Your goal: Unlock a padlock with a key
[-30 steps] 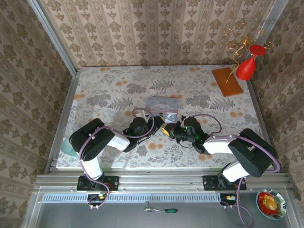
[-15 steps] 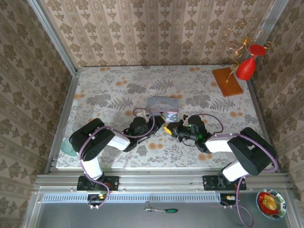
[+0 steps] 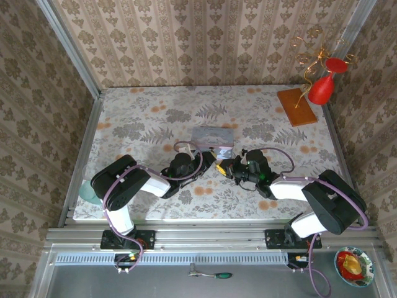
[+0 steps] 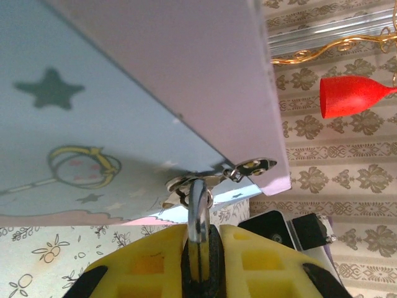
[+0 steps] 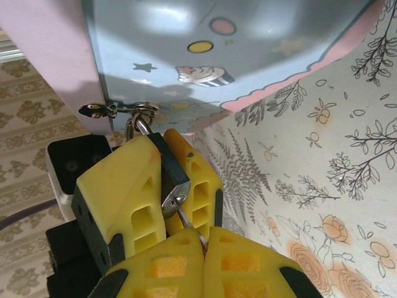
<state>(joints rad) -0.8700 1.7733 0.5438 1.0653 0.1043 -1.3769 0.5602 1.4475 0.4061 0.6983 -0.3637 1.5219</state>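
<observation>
A pale blue tin (image 3: 213,139) with a cartoon picture lies mid-table. The small padlock (image 5: 174,177) hangs by its silver shackle (image 4: 198,208) from the tin's hasp (image 4: 248,167). My left gripper (image 4: 198,241) is shut on the padlock's dark body, one yellow finger (image 5: 121,186) on each side. The thin metal key (image 5: 187,218) sticks out of the keyhole at the padlock's bottom face. My right gripper (image 5: 205,243) is shut on the key's near end, fingertips pressed together. From above, the left gripper (image 3: 208,159) and right gripper (image 3: 224,167) meet just in front of the tin.
A wooden block (image 3: 296,107) carrying a red glass ornament (image 3: 322,87) stands at the back right corner. A green-handled tool (image 3: 220,275) lies on the grey surface in front of the rail. A small bowl (image 3: 353,266) sits off the table at bottom right. Wallpapered walls enclose three sides.
The right wrist has shifted slightly to the right and away from me, with the gripper still at the padlock. The left arm has not moved.
</observation>
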